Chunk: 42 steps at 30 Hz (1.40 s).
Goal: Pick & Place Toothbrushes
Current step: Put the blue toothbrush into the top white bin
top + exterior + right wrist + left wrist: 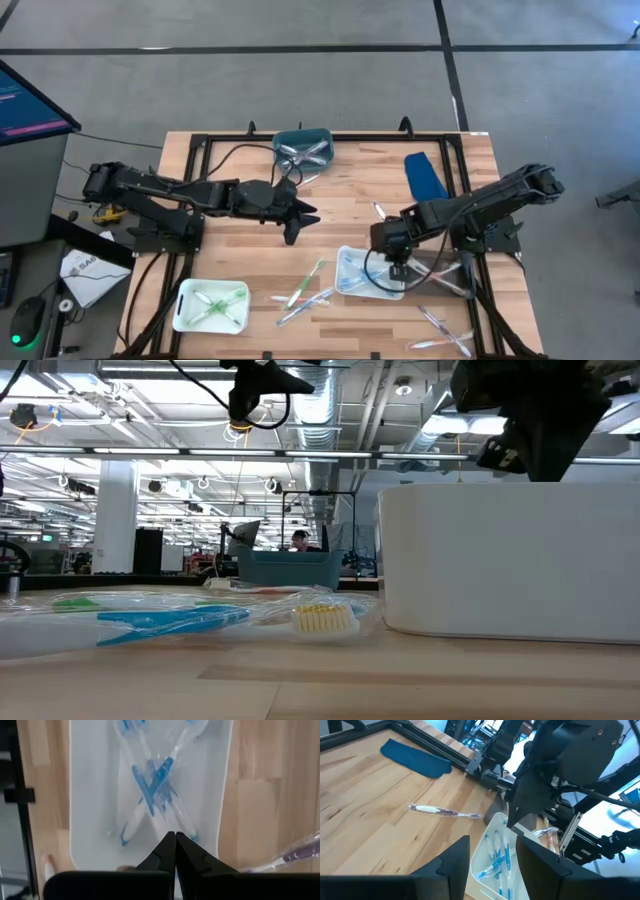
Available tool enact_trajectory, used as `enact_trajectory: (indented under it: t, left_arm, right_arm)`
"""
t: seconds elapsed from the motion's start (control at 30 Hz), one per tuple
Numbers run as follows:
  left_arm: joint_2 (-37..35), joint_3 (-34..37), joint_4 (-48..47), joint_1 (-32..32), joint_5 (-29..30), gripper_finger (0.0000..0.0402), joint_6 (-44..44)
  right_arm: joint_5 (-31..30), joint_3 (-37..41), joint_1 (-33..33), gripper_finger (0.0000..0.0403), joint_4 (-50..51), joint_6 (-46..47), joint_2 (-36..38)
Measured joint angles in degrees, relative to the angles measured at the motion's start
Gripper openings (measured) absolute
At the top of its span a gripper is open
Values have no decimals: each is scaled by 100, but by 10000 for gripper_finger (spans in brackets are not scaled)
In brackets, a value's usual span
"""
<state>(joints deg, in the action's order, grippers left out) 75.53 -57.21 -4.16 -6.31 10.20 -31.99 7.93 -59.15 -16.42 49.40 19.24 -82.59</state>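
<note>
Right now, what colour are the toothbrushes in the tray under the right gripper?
Blue toothbrushes; right wrist view.

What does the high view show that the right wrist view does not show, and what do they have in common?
Only the high view shows the left gripper, open over the middle of the table, the white tray with green toothbrushes, the teal tray at the far edge and the blue cloth.

Only the right wrist view shows the right gripper shut and empty, and the crossed blue toothbrushes clearly.

Both show the white tray under the right gripper.
</note>
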Motion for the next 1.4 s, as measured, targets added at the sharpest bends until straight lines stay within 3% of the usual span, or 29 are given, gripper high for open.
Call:
enact_trajectory:
  t: [0.17, 0.5, 0.67, 0.93, 1.4]
  left_arm:
    - [0, 0, 19, 0, 0, 153, 4]
    - [-2, 0, 45, -15, 0, 153, 6]
    - [-4, 0, 45, -15, 0, 153, 10]
    - [-4, 0, 54, -15, 0, 153, 17]
    - [-4, 0, 41, -16, -57, 153, 173]
  right_arm:
    - [440, 39, -195, 0, 188, -423, -310]
    - [531, -297, -461, 0, 142, -519, -1110]
    - [506, -517, -356, 0, 368, -838, -1145]
    - [1030, -627, 58, 0, 458, -934, -1143]
    - [961, -610, 119, 0, 373, -1070, -1259]
